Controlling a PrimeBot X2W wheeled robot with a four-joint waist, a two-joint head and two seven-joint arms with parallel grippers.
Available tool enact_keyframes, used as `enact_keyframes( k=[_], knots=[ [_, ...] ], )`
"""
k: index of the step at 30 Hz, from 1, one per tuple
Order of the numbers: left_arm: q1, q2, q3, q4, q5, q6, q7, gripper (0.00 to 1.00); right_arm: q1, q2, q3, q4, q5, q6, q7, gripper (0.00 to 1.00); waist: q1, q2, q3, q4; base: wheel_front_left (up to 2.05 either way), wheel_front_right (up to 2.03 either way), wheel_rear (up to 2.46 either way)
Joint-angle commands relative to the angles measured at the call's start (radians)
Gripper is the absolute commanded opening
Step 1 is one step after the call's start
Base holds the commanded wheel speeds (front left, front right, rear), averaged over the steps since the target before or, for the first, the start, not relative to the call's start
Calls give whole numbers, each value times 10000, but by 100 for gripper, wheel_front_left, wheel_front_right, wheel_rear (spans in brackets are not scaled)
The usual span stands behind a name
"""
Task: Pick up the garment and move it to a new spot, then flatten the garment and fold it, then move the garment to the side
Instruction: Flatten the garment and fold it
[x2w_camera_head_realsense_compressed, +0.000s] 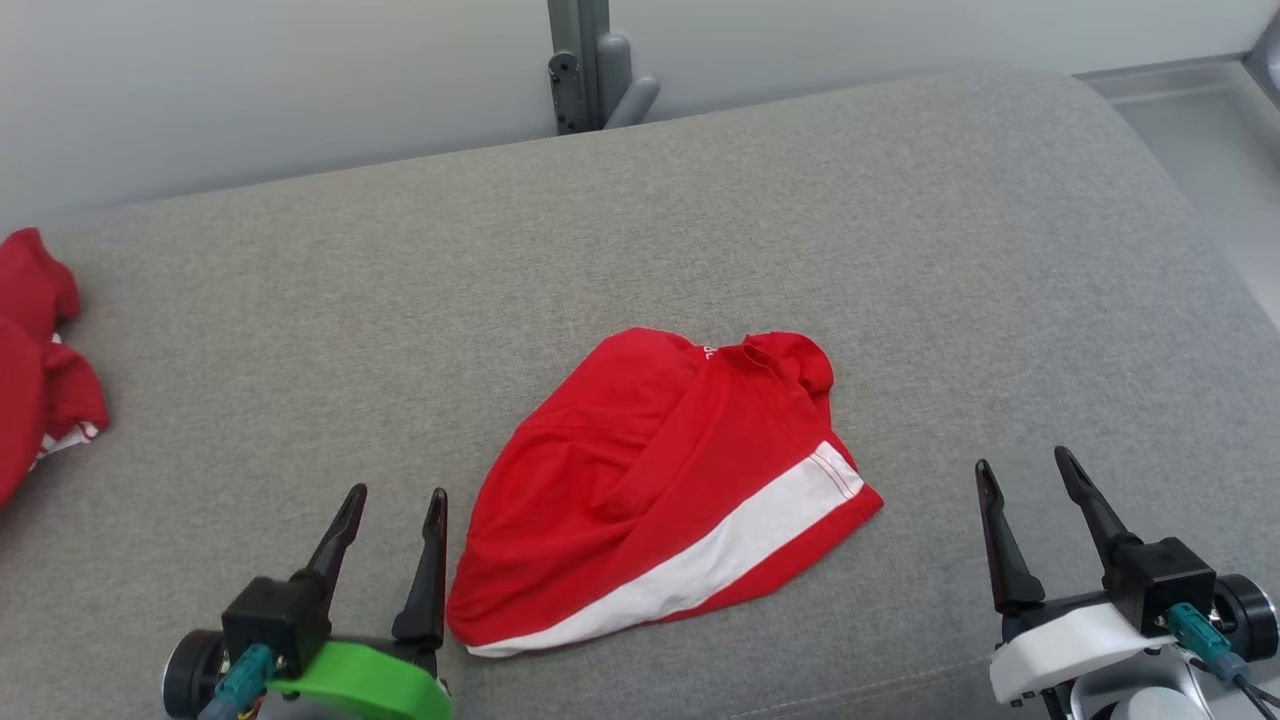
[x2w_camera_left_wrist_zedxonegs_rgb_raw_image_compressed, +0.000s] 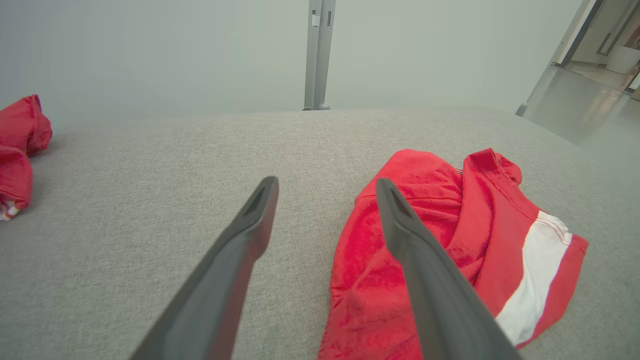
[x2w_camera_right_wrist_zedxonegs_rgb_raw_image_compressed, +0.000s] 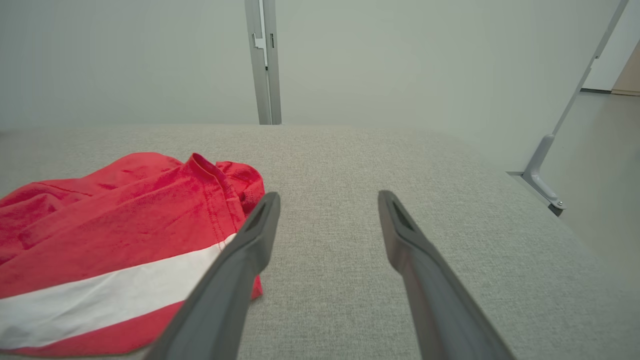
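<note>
A red garment (x2w_camera_head_realsense_compressed: 660, 490) with a white stripe lies loosely folded near the middle of the front edge of the grey fabric surface (x2w_camera_head_realsense_compressed: 800, 200). The left gripper (x2w_camera_head_realsense_compressed: 396, 492) hovers just beside it and the right gripper (x2w_camera_head_realsense_compressed: 1022, 460) near its other side, both with fingers apart and empty. Another red cloth (x2w_camera_head_realsense_compressed: 40, 370) lies at the left edge.

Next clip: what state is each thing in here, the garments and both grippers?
striped red garment: roughly folded, wrinkled, lying free on the grey cushion.
second red garment: crumpled at the cushion's left edge.
left gripper: open, empty, beside the striped garment.
right gripper: open, empty, apart from it.
</note>
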Motion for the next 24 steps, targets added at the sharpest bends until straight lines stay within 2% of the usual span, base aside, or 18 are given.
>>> enact_keyframes(
  k=[1, 10, 18, 19, 20, 24],
  knots=[
    [664, -169, 501, -196, 469, -182, -30, 100, 213, -49, -17, 42, -2, -14, 0, 100, 0, 0, -717, 785, 0, 0, 0],
    [2799, -1099, 2457, -59, 2150, -1565, -31, 100, 453, -106, -18, 167, -56, -15, 0, 100, 0, 0, -1060, 1346, 0, 0, 0],
    [3459, -1834, 3938, 507, 3067, -3013, -33, 100, 499, -4, 16, 426, -146, -15, 0, 100, 0, 0, -1142, 1649, 0, 0, 0],
    [3459, -1834, 3938, 507, 3067, -3013, -33, 100, 499, -4, 16, 426, -146, -15, 0, 100, 0, 0, -1142, 1649, 0, 0, 0],
    [3533, -2029, 4227, 594, 3264, -3268, -31, 100, 507, 29, 45, 527, -145, -15, 0, 100, 0, 0, -1157, 1695, 0, 0, 0],
    [3547, -2298, 4707, 685, 3532, -3591, -33, 100, 462, 76, 70, 640, -124, -15, 0, 100, 0, 0, -1154, 1756, 0, 0, 0]
  ],
)
